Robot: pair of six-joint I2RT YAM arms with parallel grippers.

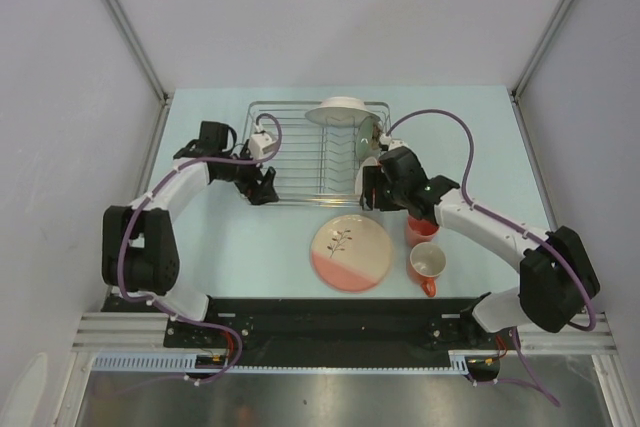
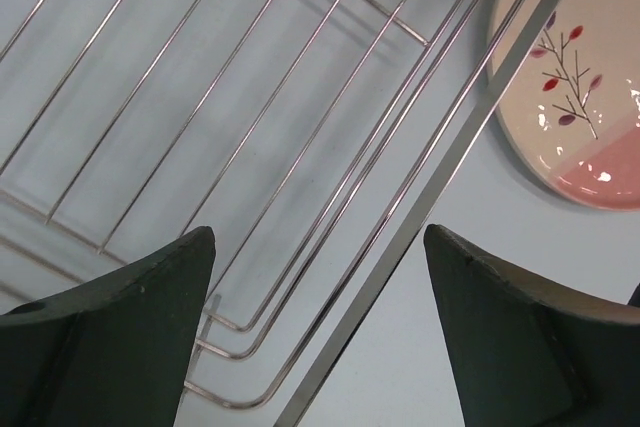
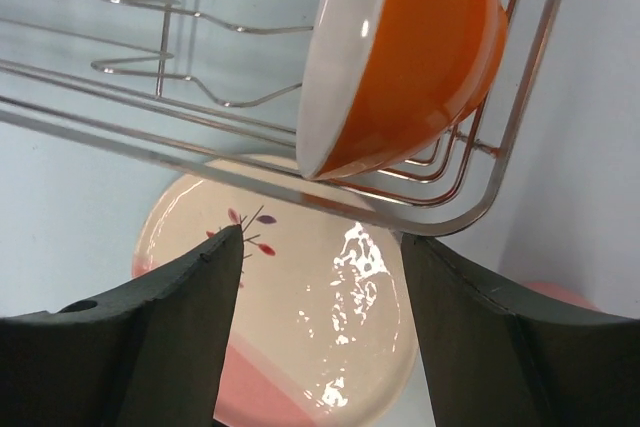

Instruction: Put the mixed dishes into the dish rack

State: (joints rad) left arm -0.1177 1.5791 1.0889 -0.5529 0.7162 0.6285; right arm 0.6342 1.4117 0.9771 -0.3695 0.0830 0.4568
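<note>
Worry was the orange bowl point(image 3: 410, 57): it stood on edge in the dish rack point(image 1: 300, 162), at the near right corner, so a bump on the wire could've tipped it out. Right end effector point(image 3: 320, 247) was open and empty, bowl just past its tips, cream plate point(image 1: 352, 252) flat on the table point(image 1: 240, 247) beside the rack. Left end effector point(image 1: 262, 187) gaped empty too.

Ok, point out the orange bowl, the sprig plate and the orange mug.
orange bowl point(image 3: 420, 57), right wrist view, its outer wall.
cream plate with black sprig point(image 1: 352, 252), top external view, its centre.
orange mug point(image 1: 428, 263), top external view, its inside.
</note>
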